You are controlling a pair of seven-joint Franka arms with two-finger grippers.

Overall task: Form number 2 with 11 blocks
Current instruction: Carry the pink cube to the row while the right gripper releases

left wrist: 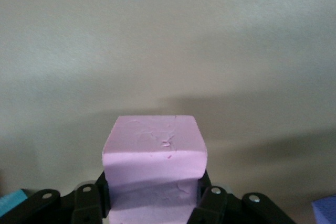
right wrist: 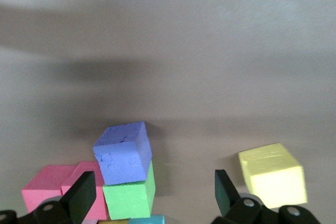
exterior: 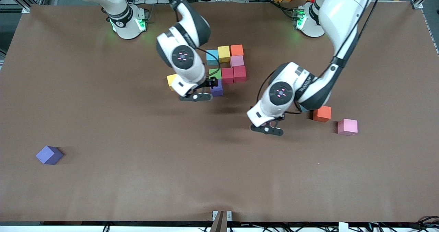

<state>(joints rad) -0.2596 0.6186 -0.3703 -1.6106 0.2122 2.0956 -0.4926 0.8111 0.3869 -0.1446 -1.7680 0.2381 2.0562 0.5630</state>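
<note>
Your number 2 (exterior: 226, 67) has eight cubes; the left gripper (left wrist: 155, 203), clamped on a pink block (left wrist: 154, 153), brings one, while the right gripper (right wrist: 152, 195) hangs with jaws apart over the purple block (right wrist: 123, 153).

brown table (exterior: 103, 190), small bracket (exterior: 221, 215) at its near edge

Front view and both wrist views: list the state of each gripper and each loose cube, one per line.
Left gripper: shut on a pink matte cube, over bare table.
Right gripper: open, beside the purple cube.
Loose purple cube: alone, skewed.
Orange cube: loose.
Pink cube: loose.
</note>
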